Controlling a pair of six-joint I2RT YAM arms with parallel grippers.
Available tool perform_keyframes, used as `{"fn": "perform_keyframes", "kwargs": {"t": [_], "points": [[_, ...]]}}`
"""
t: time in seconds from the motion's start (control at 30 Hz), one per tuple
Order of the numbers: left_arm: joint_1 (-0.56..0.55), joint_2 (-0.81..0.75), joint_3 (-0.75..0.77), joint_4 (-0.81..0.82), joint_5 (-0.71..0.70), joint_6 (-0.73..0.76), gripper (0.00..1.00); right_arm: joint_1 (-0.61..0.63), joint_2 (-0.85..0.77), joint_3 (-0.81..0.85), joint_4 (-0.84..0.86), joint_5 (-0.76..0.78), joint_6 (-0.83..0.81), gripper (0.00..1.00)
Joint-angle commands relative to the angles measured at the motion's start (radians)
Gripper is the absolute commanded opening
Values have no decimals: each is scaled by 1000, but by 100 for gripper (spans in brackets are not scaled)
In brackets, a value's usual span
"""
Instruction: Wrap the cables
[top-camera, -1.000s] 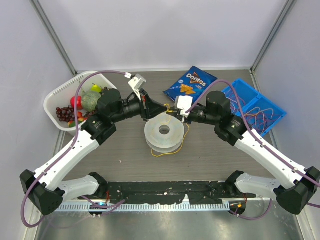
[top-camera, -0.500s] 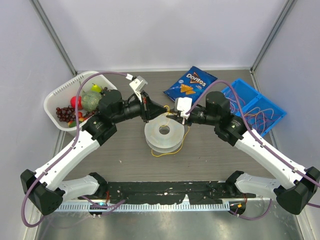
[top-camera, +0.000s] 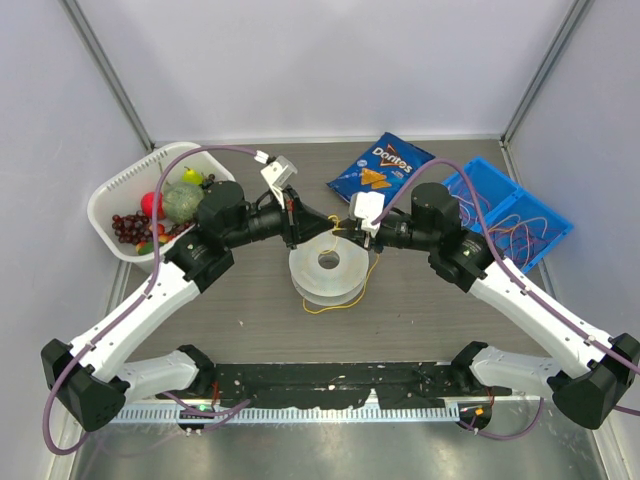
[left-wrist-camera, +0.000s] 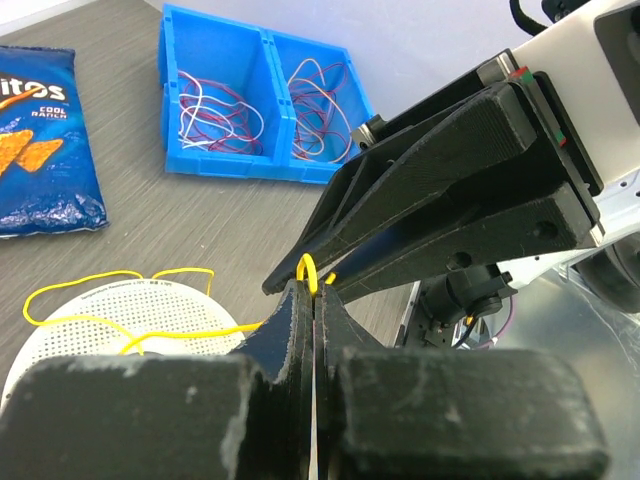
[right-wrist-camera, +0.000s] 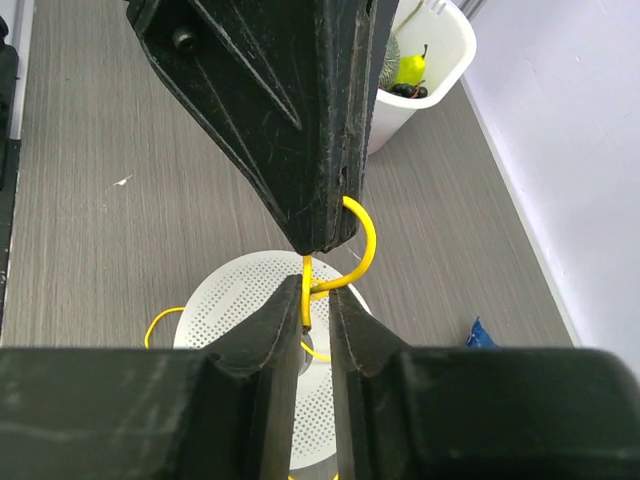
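The left gripper is pinching the yellow cable (right-wrist-camera: 371, 238), and the right gripper (right-wrist-camera: 318, 292) is closing on it just above the spool (top-camera: 312, 283).

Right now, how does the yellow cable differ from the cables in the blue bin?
The yellow cable is pinched by the left gripper above the spool; the bin cables lie loose in the blue bin. The yellow cable is a single strand; the bin cables are tangled white and reddish loops. Both are thin, floppy wires.
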Motion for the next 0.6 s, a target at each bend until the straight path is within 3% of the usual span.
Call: {"fn": "perform_keyframes", "kwargs": {"t": [0.0, 0.1, 0.13, 0.23, 0.27, 0.37, 0.4, 0.47, 0.57], "points": [[-3, -29, -7, 38, 24, 23, 0, 5, -8, 44, 46, 5, 32, 18], [-3, -26, -9, 43, 30, 21, 0, 7, -8, 42, 57, 18, 44, 9], [-1, -26, -9, 43, 31, 20, 0, 5, -6, 41, 57, 21, 46, 1], [-3, -29, -1, 29, 28, 18, 1, 0, -9, 41, 68, 53, 66, 1], [-1, -29, 2, 18, 28, 20, 8, -1, -9, 39, 71, 57, 75, 1], [20, -38, 11, -9, 24, -14, 45, -29, -15, 33, 83, 63, 104, 1], [40, -43, 14, -15, 28, -32, 52, -47, -17, 32, 88, 63, 116, 1], [79, -52, 14, -31, 33, -51, 63, -84, -25, 36, 95, 55, 147, 1], [146, -32, 31, -130, 16, -31, 67, -165, -32, 71, 108, 60, 205, 1]]}}
